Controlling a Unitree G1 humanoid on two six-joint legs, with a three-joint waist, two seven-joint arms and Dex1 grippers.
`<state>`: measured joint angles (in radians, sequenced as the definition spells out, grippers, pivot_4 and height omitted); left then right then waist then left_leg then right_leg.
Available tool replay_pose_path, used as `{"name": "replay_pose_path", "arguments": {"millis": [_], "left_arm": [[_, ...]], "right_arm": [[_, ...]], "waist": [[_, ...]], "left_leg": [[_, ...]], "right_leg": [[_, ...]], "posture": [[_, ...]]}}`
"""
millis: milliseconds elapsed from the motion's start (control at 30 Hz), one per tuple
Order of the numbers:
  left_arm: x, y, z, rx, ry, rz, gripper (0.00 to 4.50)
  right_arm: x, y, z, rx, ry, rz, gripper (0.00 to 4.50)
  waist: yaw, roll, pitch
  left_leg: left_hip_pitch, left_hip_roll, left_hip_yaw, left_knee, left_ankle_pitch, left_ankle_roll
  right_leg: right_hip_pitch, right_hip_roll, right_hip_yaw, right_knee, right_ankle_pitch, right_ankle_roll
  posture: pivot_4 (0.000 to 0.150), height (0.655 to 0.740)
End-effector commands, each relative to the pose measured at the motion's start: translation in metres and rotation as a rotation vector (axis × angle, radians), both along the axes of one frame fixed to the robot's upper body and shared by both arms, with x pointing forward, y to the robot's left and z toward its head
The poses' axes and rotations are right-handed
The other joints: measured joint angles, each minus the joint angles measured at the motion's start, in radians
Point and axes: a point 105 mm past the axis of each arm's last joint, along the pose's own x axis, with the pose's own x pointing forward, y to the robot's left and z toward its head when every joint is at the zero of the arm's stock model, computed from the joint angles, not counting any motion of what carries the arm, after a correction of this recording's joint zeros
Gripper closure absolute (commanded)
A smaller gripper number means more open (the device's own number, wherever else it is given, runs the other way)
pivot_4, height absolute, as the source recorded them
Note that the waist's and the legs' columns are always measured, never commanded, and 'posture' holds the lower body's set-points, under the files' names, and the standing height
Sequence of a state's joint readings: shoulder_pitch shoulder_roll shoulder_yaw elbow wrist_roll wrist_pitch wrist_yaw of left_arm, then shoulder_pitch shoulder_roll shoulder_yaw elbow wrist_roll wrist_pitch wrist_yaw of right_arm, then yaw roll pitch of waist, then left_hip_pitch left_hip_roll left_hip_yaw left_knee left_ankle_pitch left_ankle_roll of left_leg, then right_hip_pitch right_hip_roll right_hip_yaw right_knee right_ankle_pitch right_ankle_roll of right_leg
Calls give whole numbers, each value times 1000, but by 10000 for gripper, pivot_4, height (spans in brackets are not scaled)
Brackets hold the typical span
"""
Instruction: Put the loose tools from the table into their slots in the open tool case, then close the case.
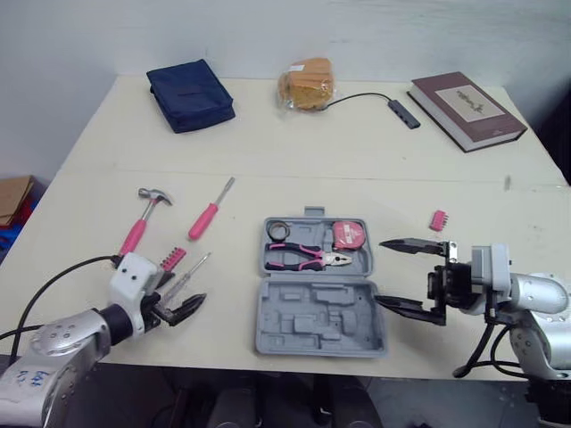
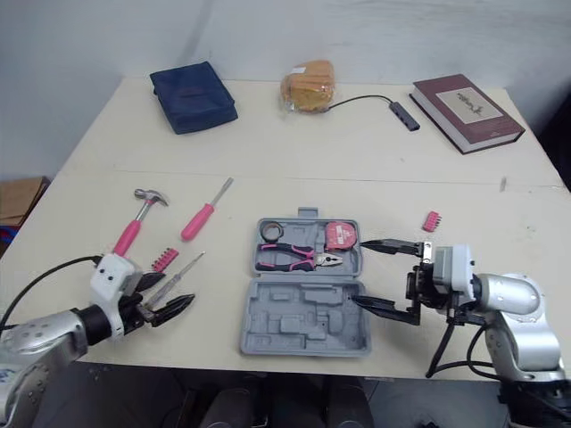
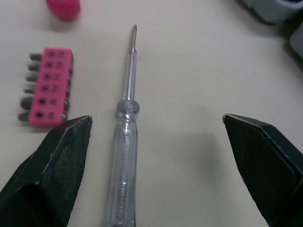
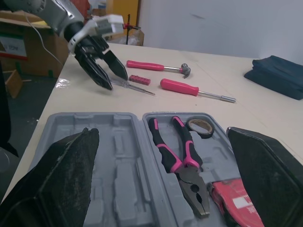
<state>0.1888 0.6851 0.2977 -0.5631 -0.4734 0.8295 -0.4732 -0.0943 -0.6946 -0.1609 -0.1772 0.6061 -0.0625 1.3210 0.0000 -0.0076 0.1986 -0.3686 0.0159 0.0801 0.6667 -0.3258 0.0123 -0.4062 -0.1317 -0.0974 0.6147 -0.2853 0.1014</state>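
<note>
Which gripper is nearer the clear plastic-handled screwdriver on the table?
Left. The left gripper has its open fingers flanking the clear plastic-handled screwdriver; the right gripper, also open, sits across the grey plastic tool case from it.

Off-task stuff at the far edge of my table point(image 1: 294, 152), left to right: navy zip pouch point(image 1: 190, 94) lying flat, far left. A clear bag with something tan and bread-like point(image 1: 307, 84), around the middle; can't tell exactly what's inside. Just beside it on my right, a black cable point(image 1: 357, 96) runs to a small dark hub point(image 1: 403, 113). Then a maroon hardcover book point(image 1: 466, 109), closed, cover up with a pale label, set at an angle near the far right corner. All four are apart from each other except the cable, which touches the bag. Off the table on my left, a brown cardboard box point(image 1: 11, 198) sits on the floor. Pale wall point(image 1: 268, 27) behind.
</note>
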Motion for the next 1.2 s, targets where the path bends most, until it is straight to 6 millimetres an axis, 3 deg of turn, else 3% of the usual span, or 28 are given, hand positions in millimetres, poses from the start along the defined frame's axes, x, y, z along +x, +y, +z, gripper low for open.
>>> {"name": "replay_pose_path", "arguments": {"millis": [33, 133, 200, 267, 467, 533, 633, 700, 800, 967, 1200], "left_arm": [[-2, -3, -3, 30, 30, 8, 222], [-4, -3, -6, 56, 59, 13, 222], [-5, -4, -8, 59, 81, 21, 5419], [-6, -6, -11, 68, 106, 38, 12257], [-6, -9, -13, 94, 139, 16, 39456], [-4, -11, -11, 113, 127, -10, 44929], [5, -15, -1, 87, 71, -22, 44929], [16, -35, 29, 36, -98, -151, 44929], [10, -63, 62, 3, -237, -387, 44929], [-5, -83, 70, 51, -237, -691, 44929], [1, -109, 67, 182, -106, -926, 44929]], "right_arm": [[-4, 4, 11, 7, -47, 16, 0], [-5, 4, 13, 7, -48, 16, 0], [-6, 5, 14, 7, -46, 17, 0], [-8, 6, 16, 11, -45, 29, 0], [-14, 10, 18, 23, -32, 55, 0], [-15, 10, 18, 20, -33, 58, 0], [-15, 10, 18, 15, -37, 55, 0], [-16, 7, 17, -1, -48, 43, 0], [-19, -5, 13, -52, -49, 18, 0], [-18, -29, 6, -96, -41, -51, 0], [-11, -53, -7, -137, -30, -153, 0]], "waist": [[1, 0, 0], [2, 0, 0], [2, 1, -1], [1, 1, -1], [4, 1, -2], [4, 1, -2], [5, 2, -2], [10, 2, -2], [27, 1, -2], [21, 1, -2], [23, 1, -2]], "left_leg": [[0, 0, 0, 0, 0, 0], [0, 0, 0, 0, 0, 0], [0, 0, 0, 0, 0, 0], [0, 0, 0, 0, 0, 0], [0, 0, 0, 0, 0, 0], [1, 0, 0, 0, 0, 0], [1, -1, 0, 0, 0, 0], [0, 0, 0, 0, 0, 0], [-2, 0, -1, 2, 0, 0], [-2, 0, 1, 1, 0, 1], [0, -2, 2, 2, 2, 2]], "right_leg": [[0, 0, -2, 0, 0, 0], [0, 0, -2, 0, 0, 0], [0, 0, -2, 0, 0, 0], [0, 0, -2, 0, 0, 0], [0, -1, -2, 0, 0, 0], [0, -1, -2, 0, 0, 0], [0, -1, -1, 0, 0, 0], [0, -1, -2, 0, 0, 0], [0, -1, -3, 0, 0, 0], [0, 1, -3, -3, 0, 0], [0, 4, -2, 1, 0, 0]], "posture": [[1500, 7400], [1500, 7400], [1500, 7400], [1500, 7400], [1500, 7400], [1500, 7400], [1500, 7400], [1500, 7400], [1500, 7400], [1500, 7400], [1500, 7400]]}}
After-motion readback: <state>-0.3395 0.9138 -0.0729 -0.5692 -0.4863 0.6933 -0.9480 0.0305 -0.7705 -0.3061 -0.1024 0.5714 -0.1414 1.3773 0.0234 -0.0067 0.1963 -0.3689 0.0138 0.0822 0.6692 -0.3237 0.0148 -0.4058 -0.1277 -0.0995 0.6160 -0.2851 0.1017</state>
